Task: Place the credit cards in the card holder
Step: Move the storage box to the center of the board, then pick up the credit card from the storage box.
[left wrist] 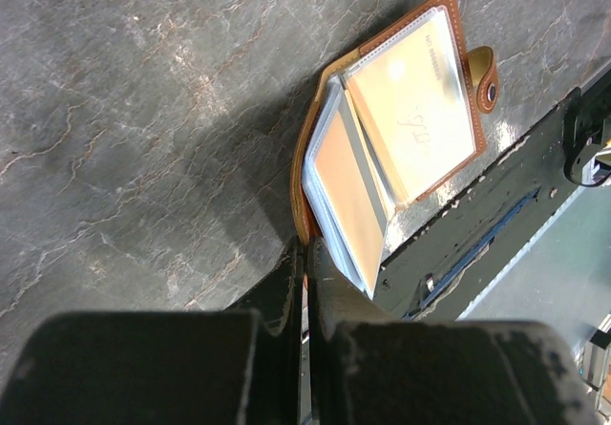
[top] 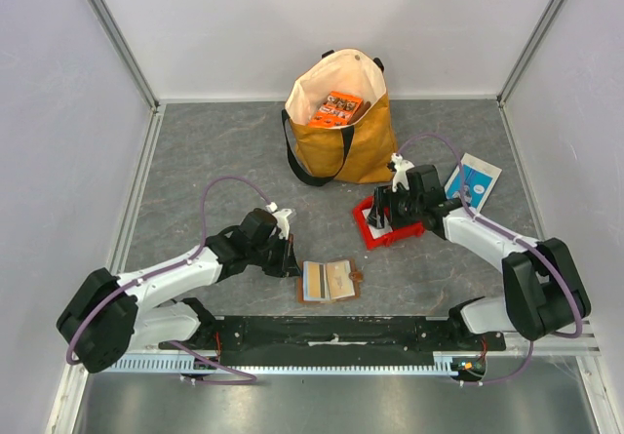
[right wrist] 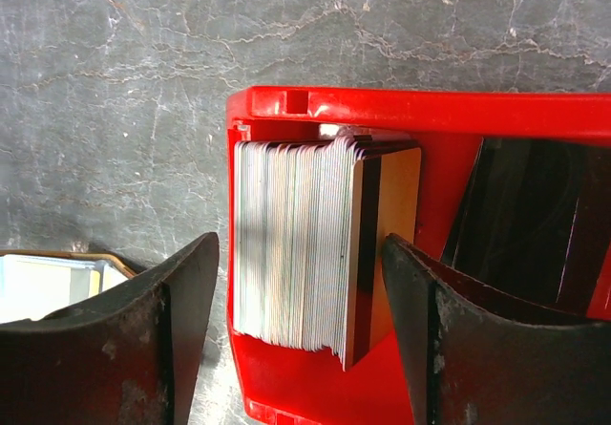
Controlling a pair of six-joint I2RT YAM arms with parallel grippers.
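Observation:
The brown leather card holder (top: 329, 281) lies open near the table's front edge, with clear inner pockets showing in the left wrist view (left wrist: 410, 110). My left gripper (top: 290, 258) is shut, and its tips (left wrist: 307, 248) pinch the holder's left leather edge. A stack of several credit cards (right wrist: 291, 244) stands on edge in the red bin (right wrist: 420, 110). My right gripper (right wrist: 298, 253) is open above the bin (top: 390, 229). It straddles the stack, with one finger (right wrist: 181, 310) outside the bin's wall and the other (right wrist: 420, 301) inside it. Neither finger touches the cards.
A tan tote bag (top: 336, 127) holding orange packets stands at the back. A blue-and-white box (top: 473, 180) lies right of the bin. A black rail (left wrist: 496, 205) runs along the near edge by the holder. The bin's second compartment (right wrist: 525, 215) holds something dark.

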